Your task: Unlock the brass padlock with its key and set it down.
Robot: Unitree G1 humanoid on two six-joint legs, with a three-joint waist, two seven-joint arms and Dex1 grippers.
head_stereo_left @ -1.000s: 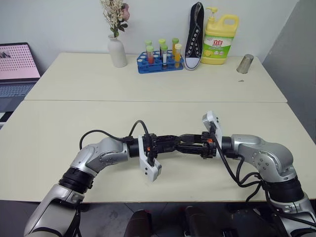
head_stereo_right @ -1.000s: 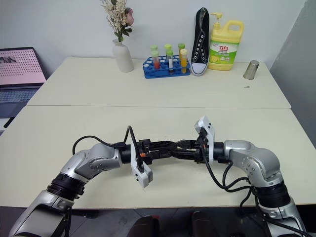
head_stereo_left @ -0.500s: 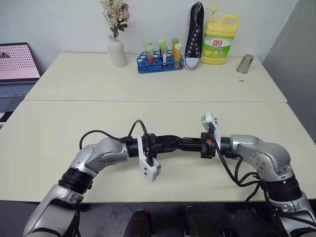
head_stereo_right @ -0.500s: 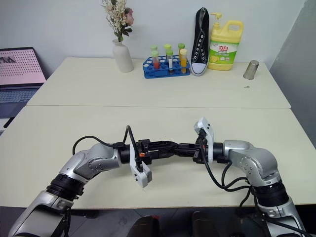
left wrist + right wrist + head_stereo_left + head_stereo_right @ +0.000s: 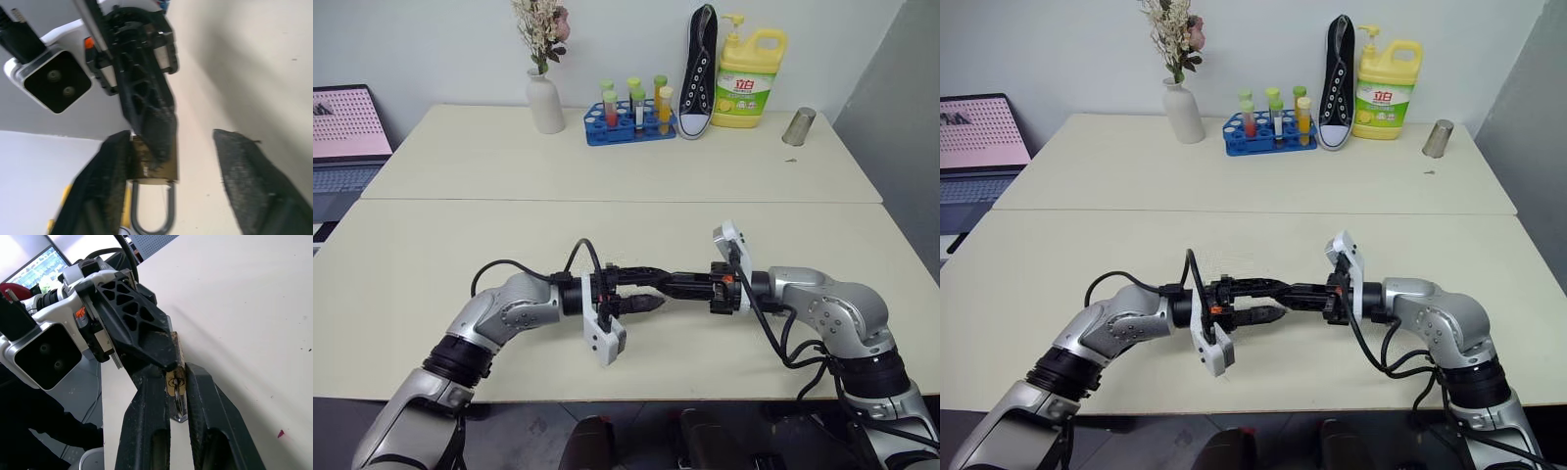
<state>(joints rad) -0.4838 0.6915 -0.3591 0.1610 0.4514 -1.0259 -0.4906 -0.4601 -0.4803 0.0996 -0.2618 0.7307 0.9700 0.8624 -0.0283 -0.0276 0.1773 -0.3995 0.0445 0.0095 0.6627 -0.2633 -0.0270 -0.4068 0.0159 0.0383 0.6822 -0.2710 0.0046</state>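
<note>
A: Pale bench [image 5: 431, 255]; brass padlock [image 5: 152, 165] aloft between both arms, pinched in right fingers [image 5: 146, 426], left fingers [image 5: 244, 191] spread beside it.

B: Could slip, fall onto bench, if pinch loosens.

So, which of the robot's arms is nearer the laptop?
Left. The left arm is on the same side as the laptop; the right arm is on the side away from it.

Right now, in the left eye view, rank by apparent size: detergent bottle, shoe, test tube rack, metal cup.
1. Detergent bottle.
2. Shoe.
3. Test tube rack.
4. Metal cup.
</note>
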